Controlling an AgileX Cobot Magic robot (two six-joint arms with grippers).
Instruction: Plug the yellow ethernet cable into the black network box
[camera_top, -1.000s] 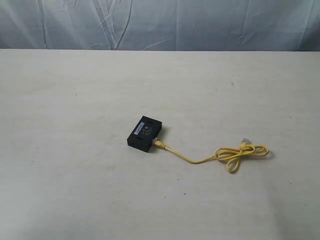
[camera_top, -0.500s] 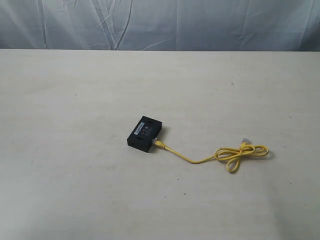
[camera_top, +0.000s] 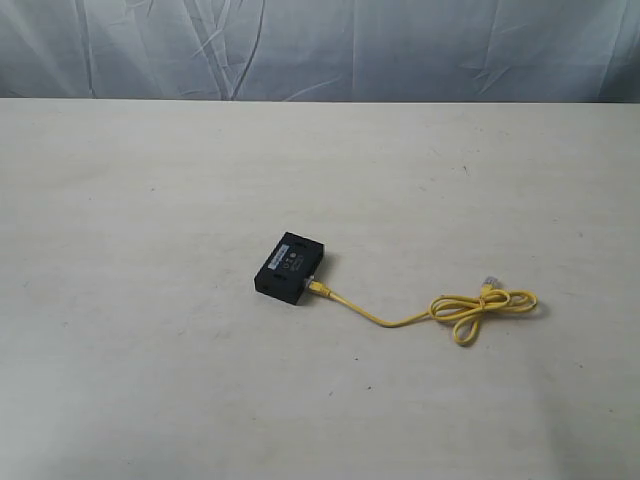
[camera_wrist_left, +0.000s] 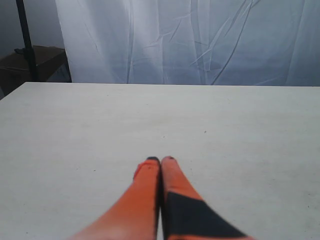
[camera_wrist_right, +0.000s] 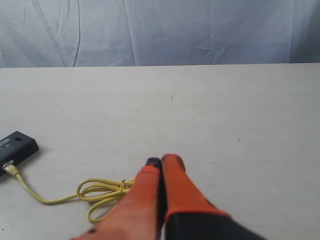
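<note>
The black network box (camera_top: 290, 266) lies near the middle of the table, also visible in the right wrist view (camera_wrist_right: 16, 147). One plug of the yellow ethernet cable (camera_top: 400, 320) sits against the box's right side; the cord runs right into a tied loop (camera_top: 482, 308) with the free clear plug at its top. In the right wrist view the cable (camera_wrist_right: 95, 192) loops just beside my right gripper (camera_wrist_right: 162, 161), which is shut and empty above the table. My left gripper (camera_wrist_left: 160, 159) is shut and empty over bare table, with neither object in its view. Neither gripper appears in the exterior view.
The pale table (camera_top: 150, 180) stretches wide around the box and cable. A wrinkled grey-white curtain (camera_top: 320, 45) hangs behind its far edge. A dark stand (camera_wrist_left: 25, 40) and a brown box (camera_wrist_left: 30, 62) sit beyond the table corner in the left wrist view.
</note>
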